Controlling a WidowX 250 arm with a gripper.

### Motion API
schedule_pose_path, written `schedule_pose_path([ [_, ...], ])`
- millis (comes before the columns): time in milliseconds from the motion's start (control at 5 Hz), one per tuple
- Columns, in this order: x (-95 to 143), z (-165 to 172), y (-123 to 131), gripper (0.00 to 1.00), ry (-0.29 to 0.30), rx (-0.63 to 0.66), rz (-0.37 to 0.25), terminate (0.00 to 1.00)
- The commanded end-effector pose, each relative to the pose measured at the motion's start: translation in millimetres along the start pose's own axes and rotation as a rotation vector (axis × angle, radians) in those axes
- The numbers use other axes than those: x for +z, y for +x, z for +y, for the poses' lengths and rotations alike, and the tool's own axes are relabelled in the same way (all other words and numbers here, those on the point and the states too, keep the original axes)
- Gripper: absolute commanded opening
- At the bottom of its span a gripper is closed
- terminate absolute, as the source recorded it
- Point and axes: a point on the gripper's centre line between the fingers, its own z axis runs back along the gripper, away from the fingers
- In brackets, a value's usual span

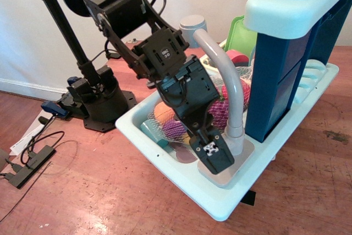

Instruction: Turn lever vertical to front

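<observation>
While the pincer (215, 160) sits low at the faucet base (231, 166) on the sink's front rim, hiding the lever so its grip cannot be told, the approach looks finished; next, swing the lever frontward.

The toy sink (165, 147) sits on the floor surface (110, 191), with the faucet base plate (234, 171) on its near right rim. From the plate the spout (228, 78) rises and curves back to the left. The pincer (215, 158) hangs over the plate, just left of the spout's collar, hiding the lever. In the basin behind it lies a net bag of toy food (173, 125). The cabinet (286, 64) stands right of the spout. The arm's stand (99, 100) is to the left, and a power strip (27, 163) lies at far left.
</observation>
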Motion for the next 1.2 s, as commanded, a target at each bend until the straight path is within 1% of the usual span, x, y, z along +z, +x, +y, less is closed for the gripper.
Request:
schedule_pose_path([
  [0,18.7,4.7,10.2,1.0,-0.063,0.032,-0.052,0.0],
  [200,14.0,12.7,10.8,1.0,-0.061,0.04,-0.057,0.0],
  [400,1.3,19.0,14.0,1.0,-0.049,0.064,-0.069,0.0],
  [800,-32.8,23.9,24.9,1.0,-0.066,0.085,-0.06,0.0],
  [1000,-26.3,40.0,14.8,1.0,-0.053,0.1,-0.055,0.0],
])
